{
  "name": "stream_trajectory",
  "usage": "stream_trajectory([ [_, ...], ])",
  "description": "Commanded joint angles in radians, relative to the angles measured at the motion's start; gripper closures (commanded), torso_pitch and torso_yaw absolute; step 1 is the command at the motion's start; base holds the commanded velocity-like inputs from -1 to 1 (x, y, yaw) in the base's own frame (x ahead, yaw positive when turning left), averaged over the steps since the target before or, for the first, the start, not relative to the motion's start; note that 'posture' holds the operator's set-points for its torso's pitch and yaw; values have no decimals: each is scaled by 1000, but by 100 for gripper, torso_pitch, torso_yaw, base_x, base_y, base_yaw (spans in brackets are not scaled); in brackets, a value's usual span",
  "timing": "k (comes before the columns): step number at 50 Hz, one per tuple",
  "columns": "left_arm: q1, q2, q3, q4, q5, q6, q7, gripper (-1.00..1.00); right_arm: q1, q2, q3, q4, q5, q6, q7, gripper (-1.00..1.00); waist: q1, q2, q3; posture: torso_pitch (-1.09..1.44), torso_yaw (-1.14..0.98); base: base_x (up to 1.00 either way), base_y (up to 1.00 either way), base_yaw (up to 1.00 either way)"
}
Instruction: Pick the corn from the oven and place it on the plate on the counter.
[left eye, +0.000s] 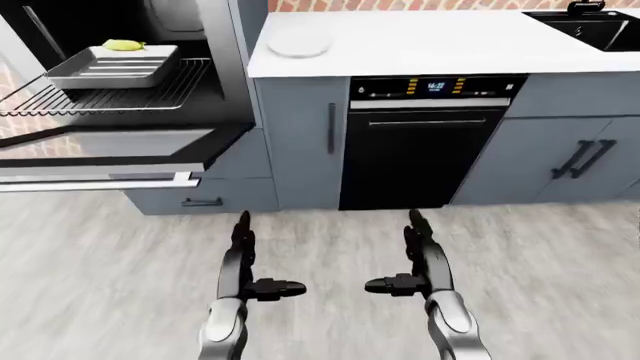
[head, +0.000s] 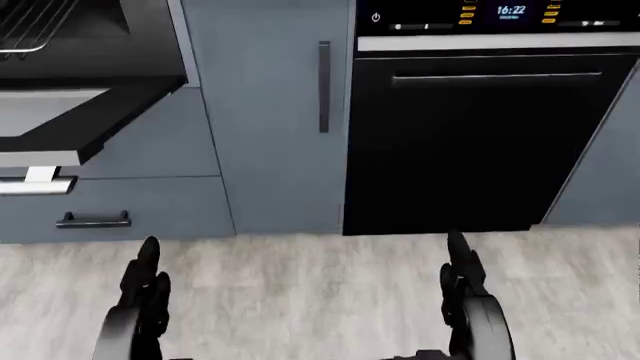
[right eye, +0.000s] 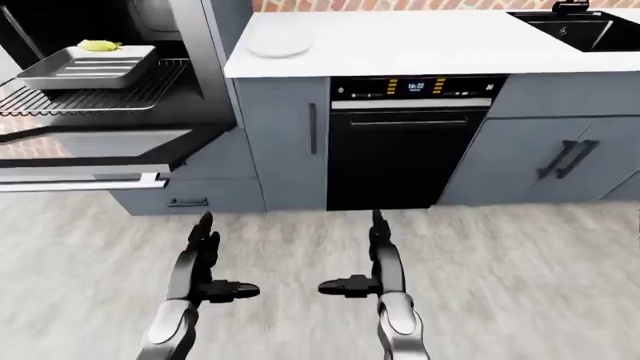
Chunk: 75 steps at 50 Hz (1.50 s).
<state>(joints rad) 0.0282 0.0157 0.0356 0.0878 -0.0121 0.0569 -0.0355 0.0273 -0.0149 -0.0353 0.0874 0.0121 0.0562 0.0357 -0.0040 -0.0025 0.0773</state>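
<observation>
Left-eye view. Left hand (left eye: 243, 259): low in the picture over the pale wood floor (left eye: 90, 270), fingers straight and spread, thumb out to the side, holding nothing. Right hand (left eye: 420, 255): level with it and well apart, likewise spread and empty. Corn (left eye: 124, 46): far up and left of the left hand, lying at the far edge of a grey baking tray (left eye: 110, 67). Tray stands on the pulled-out wire rack (left eye: 120, 94) of the oven (left eye: 150, 82), whose door (left eye: 100, 161) hangs down, open. Plate (left eye: 297, 43): white, on the white counter (left eye: 430, 45), above the left hand and right of the oven. Dishwasher (left eye: 420, 146): black, lit display, directly above the right hand. Sink (left eye: 590, 26): black, top right corner, far up and right of the right hand.

Head view. Both hands at the bottom edge, fingers extended upward. A grey cabinet door (head: 270, 120) with a vertical handle stands above the gap between them; a drawer (head: 95, 217) lies just above the left hand. Corn and plate out of the picture.

Right-eye view. Same layout, shifted leftward; both hands again splayed and empty.
</observation>
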Motion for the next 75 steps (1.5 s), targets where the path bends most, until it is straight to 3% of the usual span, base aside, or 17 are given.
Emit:
stream_trajectory([
  [1, -26, 4, 3, -133, -18, -8, -6, -100, -36, -7, -3, -42, 2, -79, 6, -100, -2, -8, -1, 0, 0, 0, 0, 0],
  [3, -26, 1, 7, -145, -23, 2, 1, -100, -38, -8, -7, -25, -3, -105, 1, -100, 6, 1, -62, 0, 0, 0, 0, 0],
  [5, -24, 3, 7, -176, -26, 27, 1, -100, -45, -9, -8, -28, -3, -98, 2, -100, 5, -7, -17, 0, 0, 0, 0, 0],
  [8, -25, 7, 8, -240, -30, 89, -2, -100, -49, -9, -9, -60, 2, -71, 1, -100, 8, -7, -76, 0, 0, 0, 0, 0],
  [23, -358, 105, 121, -773, -115, 814, 51, -100, -275, -78, -69, -554, 21, 502, -11, -100, 9, 3, -119, 0, 0, 2, 0, 0],
  [26, -404, 124, 142, -807, -145, 877, 63, -100, -308, -82, -72, -605, 36, 552, -3, -100, 7, 3, -29, 0, 0, 55, 0, 0],
  [31, -491, 166, 196, -856, -214, 993, 97, -100, -349, -87, -54, -652, 28, 613, 0, -100, 17, -65, -38, 0, 0, 61, 0, 0],
  [41, -515, 198, 229, -855, -309, 1006, 146, -100, -387, -87, -61, -699, 46, 664, -2, -100, -7, -1, -44, 0, 0, 62, 0, 0],
  [45, -504, 208, 235, -857, -337, 994, 163, -100, -396, -89, -60, -718, 51, 681, -4, -100, -12, 108, -75, 0, 0, 68, 0, 0],
  [47, -504, 214, 235, -857, -346, 992, 169, -100, -401, -92, -65, -720, 55, 687, -4, -100, -14, 83, -26, 0, 0, 68, 0, 0],
  [57, -520, 239, 250, -892, -407, 1034, 209, -100, -428, -92, -54, -766, 54, 745, -7, -100, 41, 22, -61, 0, 0, 69, 0, 0],
  [60, -516, 234, 257, -900, -430, 1037, 222, -100, -429, -91, -52, -759, 60, 731, -3, -100, 31, -55, -81, 0, 0, 68, 0, 0],
  [62, -515, 237, 258, -901, -440, 1035, 228, -100, -432, -94, -54, -767, 62, 739, -2, -100, 32, -39, -14, 0, 0, 69, 0, 0],
  [66, -497, 248, 291, -925, -478, 1044, 237, -100, -434, -97, -45, -792, 64, 738, 13, -100, 36, -59, -58, 0, 0, 33, 0, 35],
  [71, -504, 275, 341, -971, -566, 1088, 280, -100, -457, -100, -46, -847, 77, 789, 29, -100, 37, 12, -25, 0, 0, 0, 0, 100],
  [73, -494, 288, 355, -983, -593, 1089, 292, -100, -463, -101, -48, -861, 84, 799, 33, -100, 57, 139, -40, 0, 0, 0, 0, 100],
  [75, -493, 299, 361, -984, -618, 1087, 308, -100, -482, -104, -53, -890, 93, 832, 31, -100, 62, 69, -48, 0, 0, 0, 0, 100],
])
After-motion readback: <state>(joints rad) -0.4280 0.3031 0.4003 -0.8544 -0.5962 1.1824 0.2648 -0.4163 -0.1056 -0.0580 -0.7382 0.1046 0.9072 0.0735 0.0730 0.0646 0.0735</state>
